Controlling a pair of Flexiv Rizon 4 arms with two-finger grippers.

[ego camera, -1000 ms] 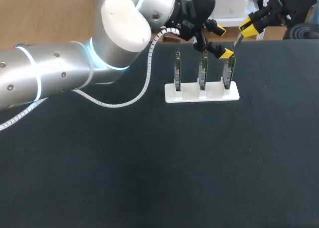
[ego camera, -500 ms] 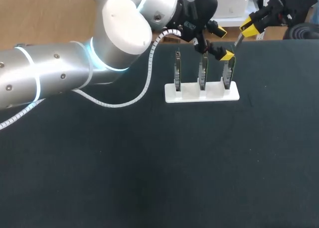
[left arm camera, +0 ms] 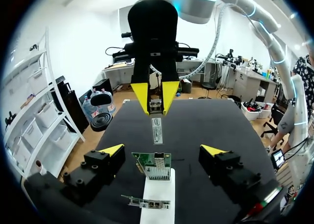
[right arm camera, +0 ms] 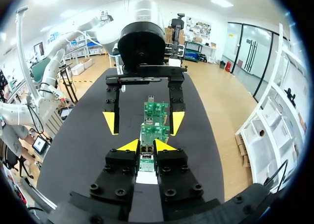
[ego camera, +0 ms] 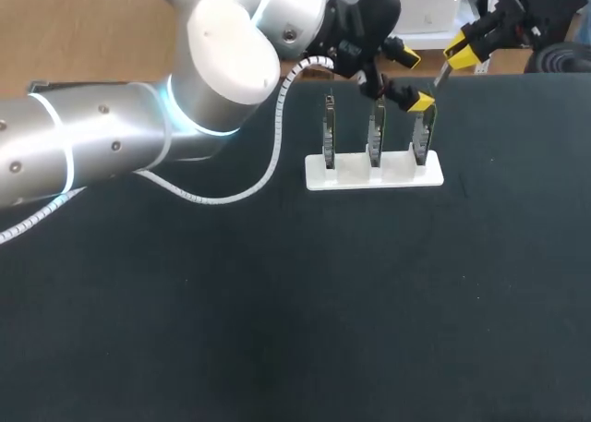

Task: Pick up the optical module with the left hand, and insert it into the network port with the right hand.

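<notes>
My right gripper (ego camera: 459, 50) hangs over the table's back edge, shut on the slim metal optical module (ego camera: 440, 74). The module points down at the rightmost of three green network cards (ego camera: 423, 136) standing in a white stand (ego camera: 374, 174). In the left wrist view the module (left arm camera: 156, 128) ends just short of the card's port (left arm camera: 154, 164). My left gripper (ego camera: 411, 76) is open and straddles that card without touching it. In the right wrist view my fingers (right arm camera: 164, 145) clamp the module (right arm camera: 146, 158), and the left gripper (right arm camera: 143, 122) stands open just ahead.
My left arm (ego camera: 138, 136) stretches across the back left of the table, with its white cable (ego camera: 268, 163) drooping toward the stand. The other two cards (ego camera: 329, 131) (ego camera: 376, 131) stand left of the target card. The black tabletop (ego camera: 295, 311) lies in front.
The left arm's upper joints have shifted very slightly. Both grippers and the module stay where they were.
</notes>
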